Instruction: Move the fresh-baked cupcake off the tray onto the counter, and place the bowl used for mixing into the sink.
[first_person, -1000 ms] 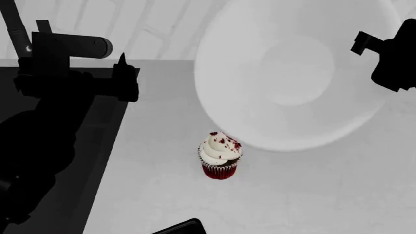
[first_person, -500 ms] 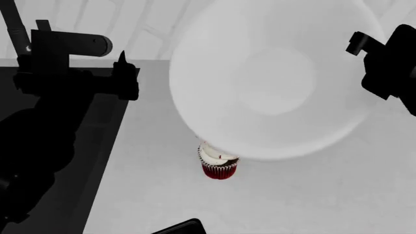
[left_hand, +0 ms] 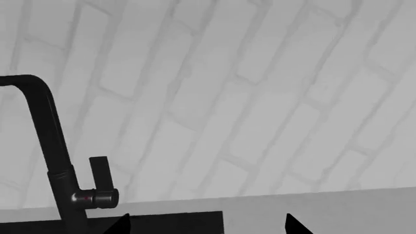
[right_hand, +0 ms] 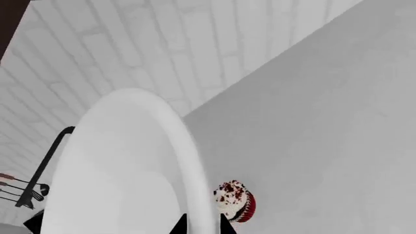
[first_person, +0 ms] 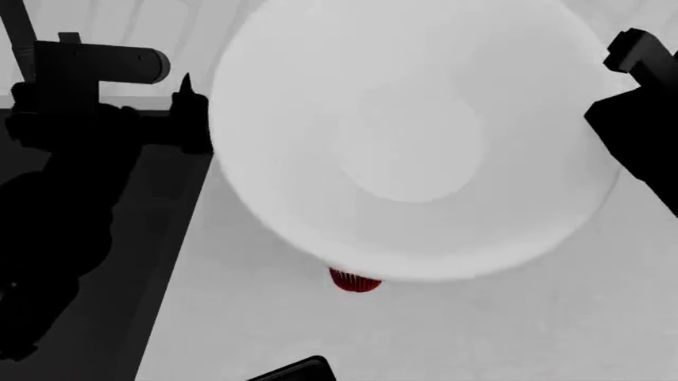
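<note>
White brick wall backs a pale grey tabletop (first_person: pixel 445 333) that carries the cupcake. Right pincer (right_hand: pixel 201 225): closed on the rim of the bowl (first_person: pixel 414 135), its two dark fingertips pinching the white edge in the right wrist view; the bowl is lifted clear of the tabletop and tilted, and in the head view it fills most of the frame. Directly beneath the bowl's near edge stands the cupcake (right_hand: pixel 235 201), upright on the tabletop; only its red wrapper shows in the head view, while the right wrist view shows the frosting and red crumbs, close beside the pincer. Left pincer (left_hand: pixel 204 225): held well apart from the bowl, over the sink (first_person: pixel 159 238), its two pointed tips spread wide with nothing between them. Just beyond it rises the dark faucet (left_hand: pixel 55 161) with its side lever. One corner of the black tray (first_person: pixel 291 371) shows at the near edge of the head view, apart from the cupcake.
</note>
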